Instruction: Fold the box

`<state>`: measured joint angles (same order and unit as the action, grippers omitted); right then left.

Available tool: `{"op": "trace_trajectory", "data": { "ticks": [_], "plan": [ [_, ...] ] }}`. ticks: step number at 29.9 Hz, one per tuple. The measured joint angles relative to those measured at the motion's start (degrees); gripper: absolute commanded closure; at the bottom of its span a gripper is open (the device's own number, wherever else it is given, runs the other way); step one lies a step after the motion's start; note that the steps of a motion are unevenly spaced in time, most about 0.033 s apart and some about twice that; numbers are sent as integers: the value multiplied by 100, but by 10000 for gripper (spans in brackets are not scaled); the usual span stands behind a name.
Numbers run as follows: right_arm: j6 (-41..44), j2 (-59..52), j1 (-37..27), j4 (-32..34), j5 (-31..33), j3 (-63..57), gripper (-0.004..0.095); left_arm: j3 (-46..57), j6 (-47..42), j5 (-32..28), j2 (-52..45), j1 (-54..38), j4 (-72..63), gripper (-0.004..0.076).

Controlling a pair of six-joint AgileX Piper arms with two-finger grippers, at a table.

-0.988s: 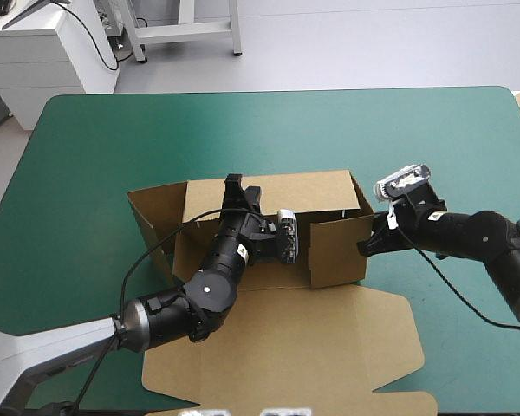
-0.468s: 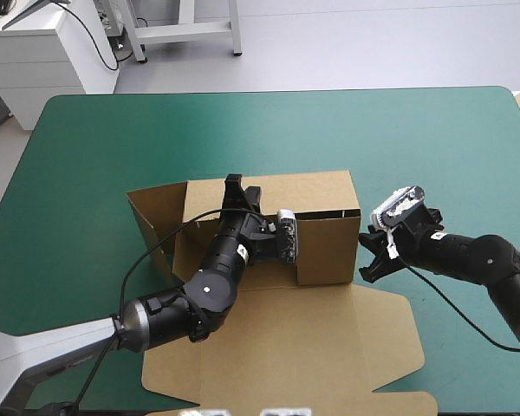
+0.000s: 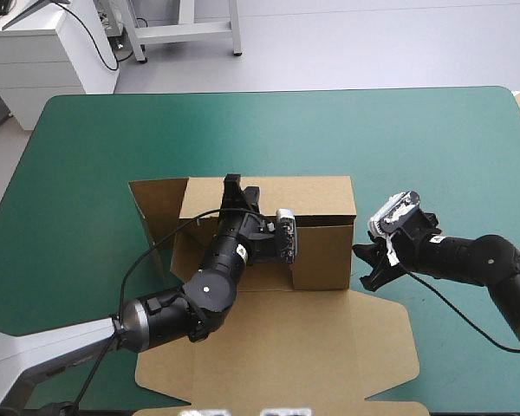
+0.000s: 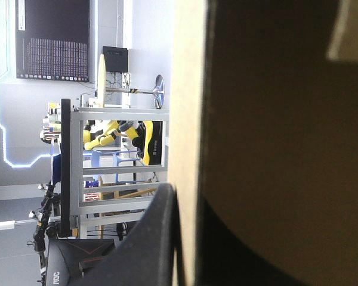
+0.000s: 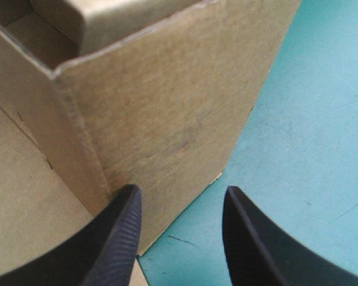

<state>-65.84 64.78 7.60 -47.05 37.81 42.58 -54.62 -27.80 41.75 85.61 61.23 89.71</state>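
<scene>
The box [image 3: 316,256] is sitting in the middle of the frame in the high view, on the teal-green cover [image 3: 95,156]. Its walls are standing up and its lid [image 3: 277,347] is lying flat toward the lower edge of the frame.

The left gripper [image 3: 241,185] is reaching in from the lower left, across the open tray, and is pinching the top edge of the far wall [image 3: 303,189]. In the left wrist view one black finger [image 4: 152,238] is lying right against the board's pale edge. A dark shape is sitting on the board's other side, so the jaws are all but closed with the sheet between them. The box is thus lying under and around this gripper.

The right gripper [image 3: 367,267] is standing right of centre in the high view, just outside the right end wall [image 5: 167,119], with its jaws part open and holding nothing. In the right wrist view one finger [image 5: 116,238] is hovering just off that wall beside its corner fold. The other finger [image 5: 250,238] is hanging over bare cover, clear of the board. The box is lying directly ahead of this gripper.

At the left end of the box, the side flap [image 3: 154,208] is standing at a slant, leaning outward.
</scene>
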Motion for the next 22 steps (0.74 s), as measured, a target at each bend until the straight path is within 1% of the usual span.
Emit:
{"op": "trace_trajectory", "data": {
  "ticks": [7,11,12,14,17,19,22],
  "plan": [
    [14,-259,0,155,499,0,488,8,5,0,-1,0,0,731],
    [81,-504,0,251,599,0,472,8,5,0,-1,0,5,731],
    [86,-526,0,251,616,0,453,8,5,0,-1,0,5,731],
    [92,-535,0,253,634,0,370,8,5,0,-1,0,5,731],
    [103,-456,0,200,645,0,271,8,5,0,-1,0,15,731],
    [84,-352,0,110,645,0,245,8,5,0,-1,0,15,731],
    [5,-161,0,-9,640,0,245,8,5,0,-1,0,15,731]
  ]
}}
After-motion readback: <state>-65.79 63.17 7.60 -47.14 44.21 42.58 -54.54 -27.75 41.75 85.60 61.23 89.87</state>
